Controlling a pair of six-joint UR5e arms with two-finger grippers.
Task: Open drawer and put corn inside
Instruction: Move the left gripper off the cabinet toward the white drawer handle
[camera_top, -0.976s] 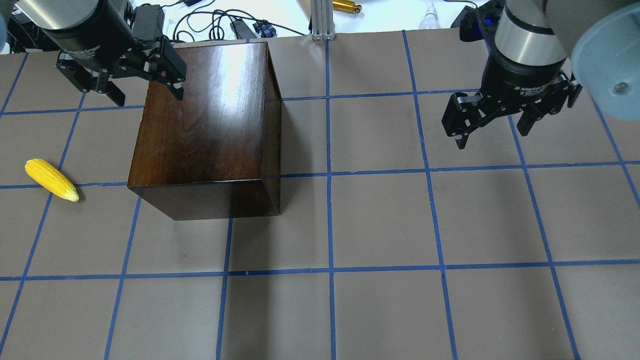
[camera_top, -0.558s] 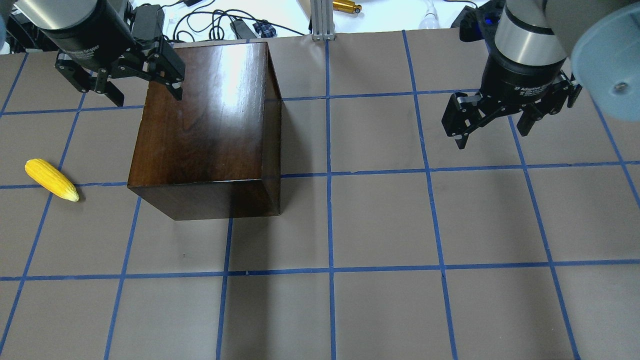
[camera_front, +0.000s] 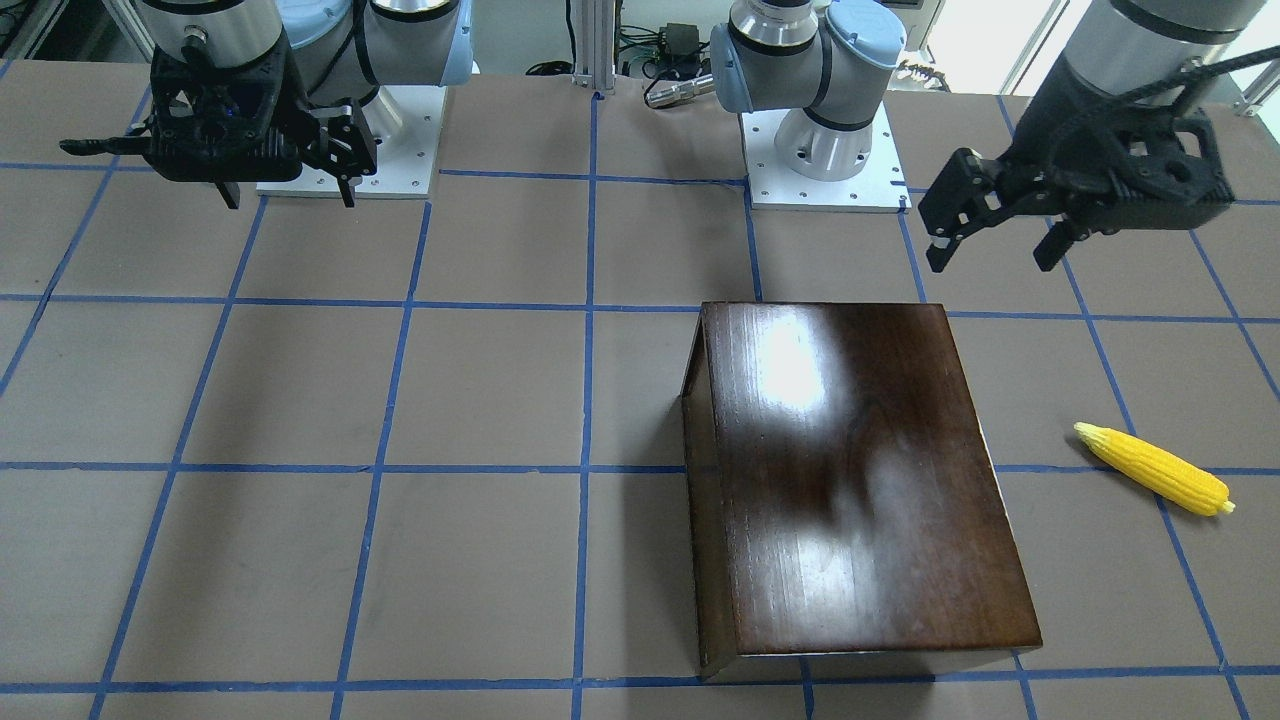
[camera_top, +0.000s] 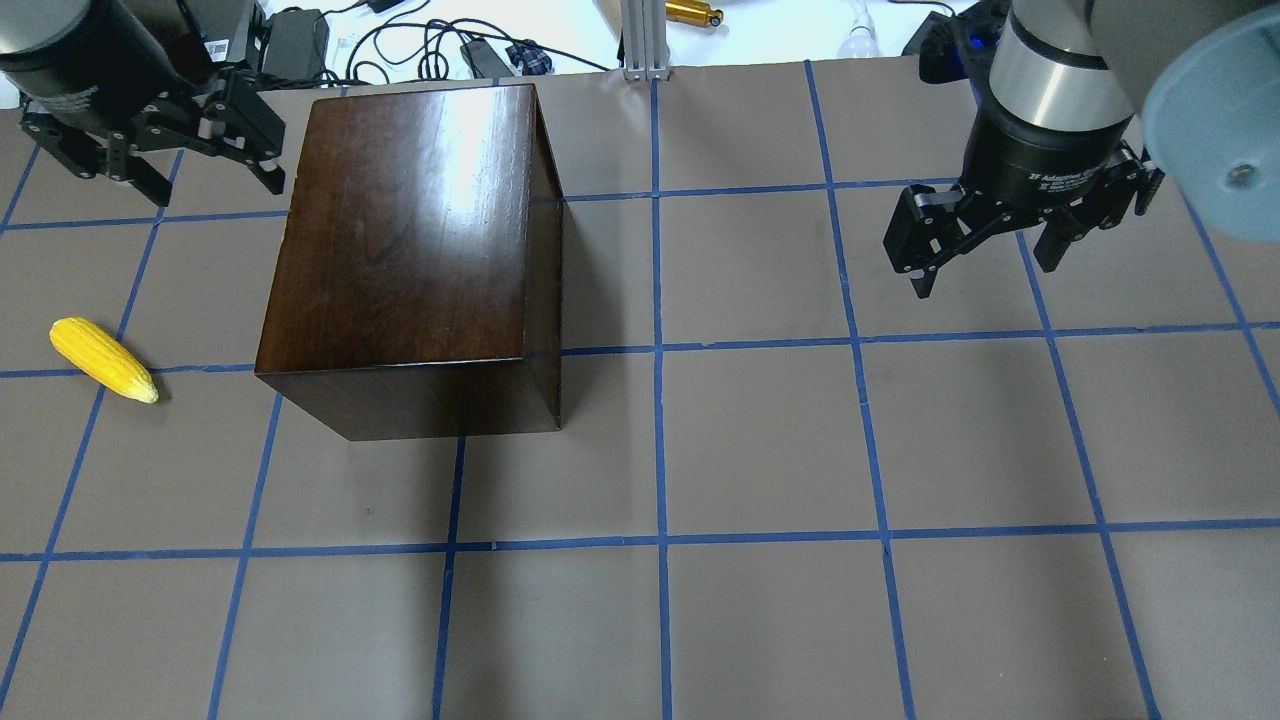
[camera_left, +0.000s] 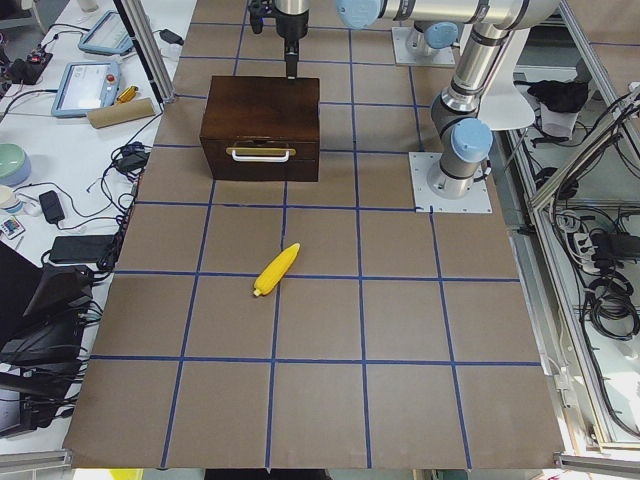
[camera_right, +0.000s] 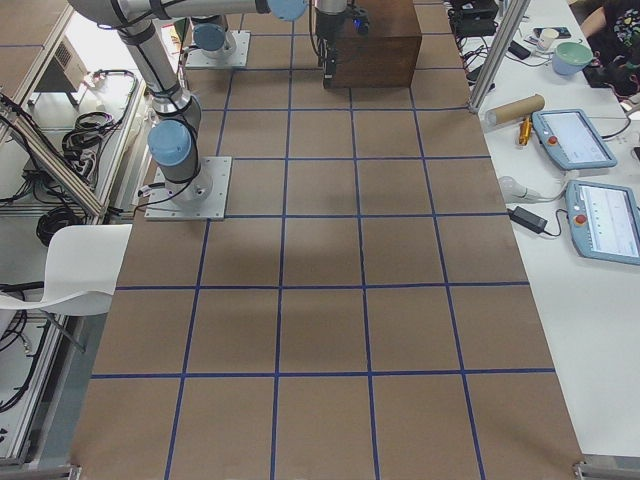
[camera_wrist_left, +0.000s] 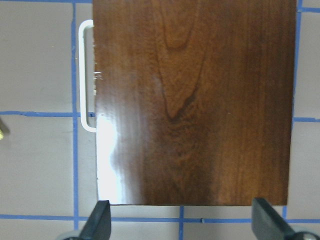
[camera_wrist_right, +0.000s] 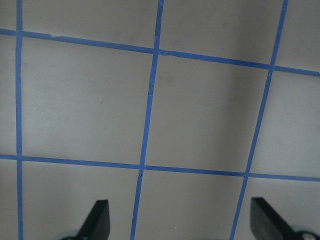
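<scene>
The dark brown wooden box (camera_top: 410, 240) stands left of the table's middle. Its drawer (camera_left: 260, 160) is shut, front flush, facing the robot's left. The metal pull (camera_wrist_left: 86, 75) shows at the box's edge in the left wrist view. The yellow corn (camera_top: 103, 359) lies on the table left of the box, apart from it; it also shows in the front-facing view (camera_front: 1152, 468). My left gripper (camera_top: 215, 192) is open and empty, in the air beside the box's far left corner. My right gripper (camera_top: 985, 275) is open and empty, above bare table far to the right.
The table (camera_top: 760, 440) is brown with a grid of blue tape lines. Cables and power bricks (camera_top: 440, 45) lie beyond its far edge. The arm bases (camera_front: 820, 150) stand on the robot's side. Tablets and a cardboard tube (camera_right: 515, 108) rest on a side bench.
My left gripper has moved left, off the box's far left corner to beside it. The right gripper, box and corn have not moved.
</scene>
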